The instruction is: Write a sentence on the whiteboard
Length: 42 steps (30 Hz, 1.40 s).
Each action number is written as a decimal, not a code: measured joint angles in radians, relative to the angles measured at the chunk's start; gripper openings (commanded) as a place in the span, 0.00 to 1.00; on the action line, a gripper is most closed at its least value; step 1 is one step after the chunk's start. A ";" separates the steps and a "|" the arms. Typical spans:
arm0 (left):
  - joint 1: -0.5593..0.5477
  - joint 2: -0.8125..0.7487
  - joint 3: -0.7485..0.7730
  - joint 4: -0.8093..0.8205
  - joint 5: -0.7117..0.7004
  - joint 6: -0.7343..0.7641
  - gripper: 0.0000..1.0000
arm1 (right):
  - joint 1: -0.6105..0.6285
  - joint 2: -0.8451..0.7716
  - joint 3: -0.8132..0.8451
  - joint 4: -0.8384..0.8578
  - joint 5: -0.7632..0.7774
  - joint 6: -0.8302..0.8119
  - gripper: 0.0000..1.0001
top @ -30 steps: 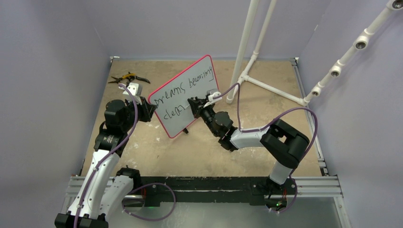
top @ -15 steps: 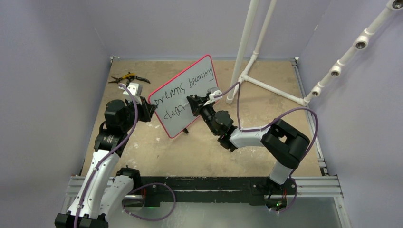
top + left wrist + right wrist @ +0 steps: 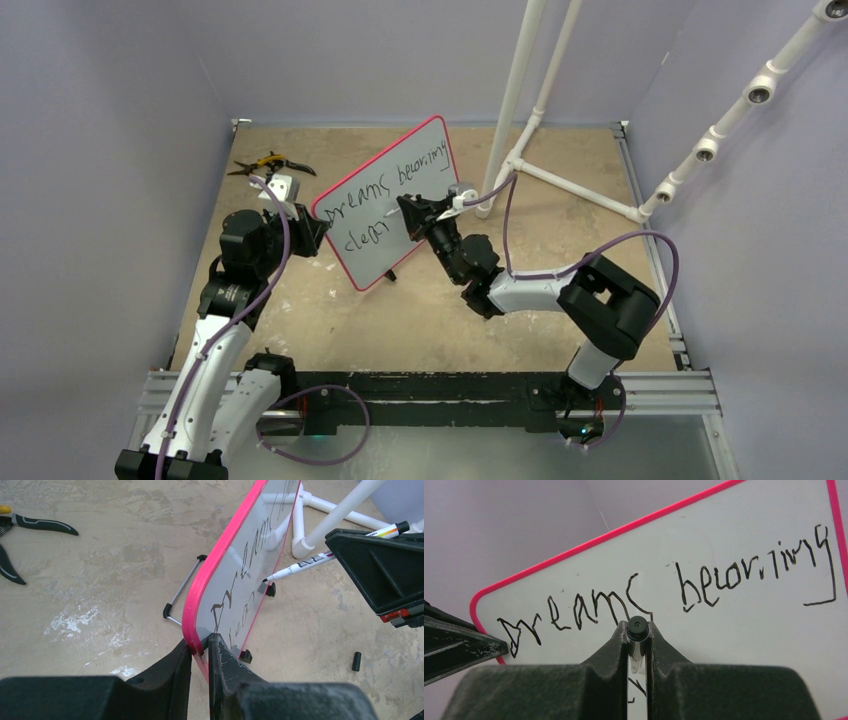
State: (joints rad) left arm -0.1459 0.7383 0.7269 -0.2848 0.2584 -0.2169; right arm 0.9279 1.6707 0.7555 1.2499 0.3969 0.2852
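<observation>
The whiteboard, white with a pink rim, stands tilted on the table's middle. My left gripper is shut on the board's upper left corner, one finger on each side of the rim. The sentence reads "Dreams becoming" on the upper line, with a shorter word below, partly hidden behind my right fingers. My right gripper is shut on a white marker. The marker's tip is just off the board's face by the lower line.
Black-and-yellow pliers lie at the far left. A white pipe frame stands just behind the board on the right. A small black cap lies on the table right of the board. The board's wire stand props it from behind.
My right gripper with the marker has shifted slightly up and away along the board, and the last letter of the lower word has gained a stroke. The left arm and the board have stayed still.
</observation>
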 measured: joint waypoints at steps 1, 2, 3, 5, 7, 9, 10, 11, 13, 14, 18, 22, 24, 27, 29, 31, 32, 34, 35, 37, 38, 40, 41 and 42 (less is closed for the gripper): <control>0.000 0.000 0.000 0.000 0.000 0.000 0.14 | 0.000 -0.002 -0.007 0.000 0.004 0.000 0.00; 0.000 0.000 0.000 0.000 0.000 0.000 0.14 | -0.001 -0.006 -0.015 0.000 0.005 0.000 0.00; 0.000 0.000 0.000 0.000 0.000 0.000 0.14 | -0.001 -0.008 -0.021 0.000 0.006 0.000 0.00; 0.000 0.000 0.000 0.000 0.000 0.000 0.14 | -0.002 -0.011 -0.031 0.000 0.006 0.000 0.00; 0.000 0.000 0.000 0.000 0.000 0.000 0.14 | -0.003 -0.011 -0.032 -0.001 0.006 0.000 0.00; 0.000 0.000 0.000 0.000 0.000 0.000 0.14 | -0.005 -0.011 -0.032 0.000 0.006 0.001 0.00; 0.000 0.000 0.000 0.000 0.000 0.000 0.14 | -0.006 -0.011 -0.032 0.000 0.006 0.002 0.00; 0.000 0.000 0.000 0.000 0.000 0.000 0.14 | -0.008 -0.011 -0.032 0.000 0.006 0.002 0.00; 0.000 0.000 0.000 0.000 0.000 0.000 0.14 | -0.011 -0.011 -0.032 0.000 0.006 0.002 0.00; 0.000 0.000 0.000 0.000 0.000 0.000 0.14 | -0.013 -0.011 -0.032 0.000 0.005 0.003 0.00; 0.000 0.000 0.000 0.000 0.000 0.000 0.14 | -0.023 -0.009 -0.030 0.001 0.004 0.003 0.00; 0.000 0.000 0.000 0.000 0.000 0.000 0.14 | -0.027 -0.006 -0.018 0.000 0.001 0.005 0.00; 0.000 0.000 0.000 0.000 0.000 0.000 0.14 | -0.031 -0.002 -0.006 0.000 -0.004 0.006 0.00; 0.000 0.000 0.000 0.000 0.000 0.000 0.14 | -0.032 0.010 0.013 0.000 -0.020 0.009 0.00; 0.000 0.000 0.000 0.000 0.000 0.000 0.14 | -0.032 0.021 0.023 0.000 -0.025 0.010 0.00; 0.000 0.000 0.000 0.000 0.000 0.000 0.14 | -0.032 0.031 0.027 -0.002 -0.029 0.010 0.00; 0.000 0.000 0.000 0.000 -0.001 0.000 0.14 | -0.032 0.033 0.028 -0.002 -0.029 0.010 0.00; 0.000 0.000 0.000 0.000 -0.001 0.000 0.14 | -0.032 0.035 0.030 -0.002 -0.030 0.010 0.00; 0.000 0.000 0.000 0.000 -0.001 0.000 0.14 | -0.032 0.036 0.030 0.000 -0.030 0.010 0.00; 0.000 0.000 0.000 0.000 -0.002 0.000 0.14 | -0.032 0.038 0.032 0.001 -0.031 0.010 0.00; 0.000 0.001 0.000 0.000 -0.002 0.000 0.14 | -0.032 0.039 0.033 0.000 -0.033 0.010 0.00; 0.000 0.001 0.000 0.000 -0.002 0.000 0.14 | -0.032 0.040 0.035 0.000 -0.035 0.010 0.00; 0.000 0.001 0.000 0.000 -0.002 0.000 0.14 | -0.032 0.041 0.036 0.000 -0.037 0.009 0.00; 0.000 0.001 0.000 0.000 -0.003 0.000 0.14 | -0.033 0.042 0.037 0.001 -0.040 0.010 0.00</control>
State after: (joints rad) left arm -0.1459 0.7391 0.7269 -0.2848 0.2554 -0.2165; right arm 0.8951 1.7126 0.7921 1.2510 0.3573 0.2947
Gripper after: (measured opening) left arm 0.149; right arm 0.115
